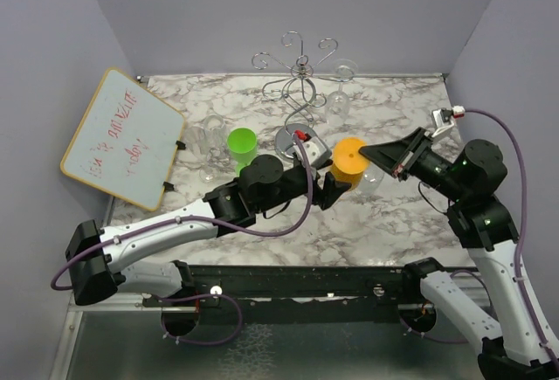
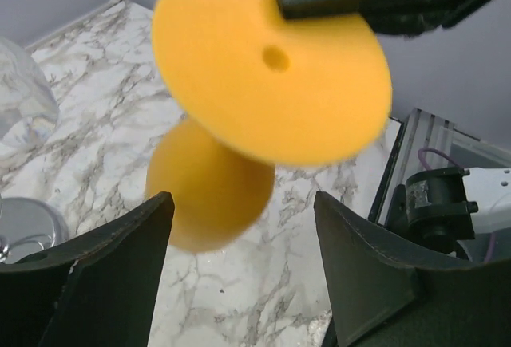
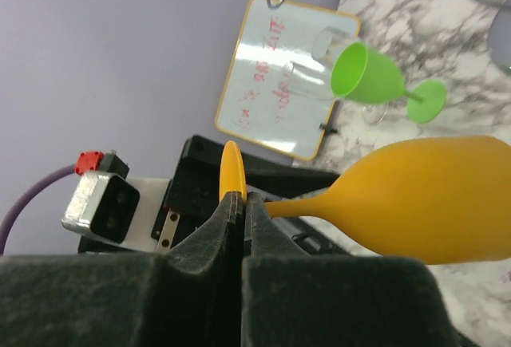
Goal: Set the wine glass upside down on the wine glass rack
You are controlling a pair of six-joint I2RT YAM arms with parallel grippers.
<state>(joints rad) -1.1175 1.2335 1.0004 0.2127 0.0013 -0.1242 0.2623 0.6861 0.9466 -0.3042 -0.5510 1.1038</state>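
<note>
Right claw [image 3: 242, 202] clenches the orange wine glass [image 3: 431, 203] by its foot; left claw [image 2: 242, 203] gapes open around its bowl.

Plain lilac-grey walls [image 1: 262, 13] stand behind, left and right of the grey-veined marble bench [image 1: 367, 223]; a whiteboard [image 1: 122, 138] leans at its left.

orange plastic wine glass [image 3: 423, 203], opaque, with rounded bowl, short stem and flat round foot. held off the marble, turned upside down. foot pinched edge-on between the closed fingers of the right claw [image 3: 239, 201], bowl jutting out past them. set between the spread fingers of the left claw [image 2: 239, 203], gaps on both sides. silver wire wine glass rack [image 1: 301, 70] with curled scroll arms, twisted stem, round shiny base; upright, beyond both claws, base nearer the left one.
</note>
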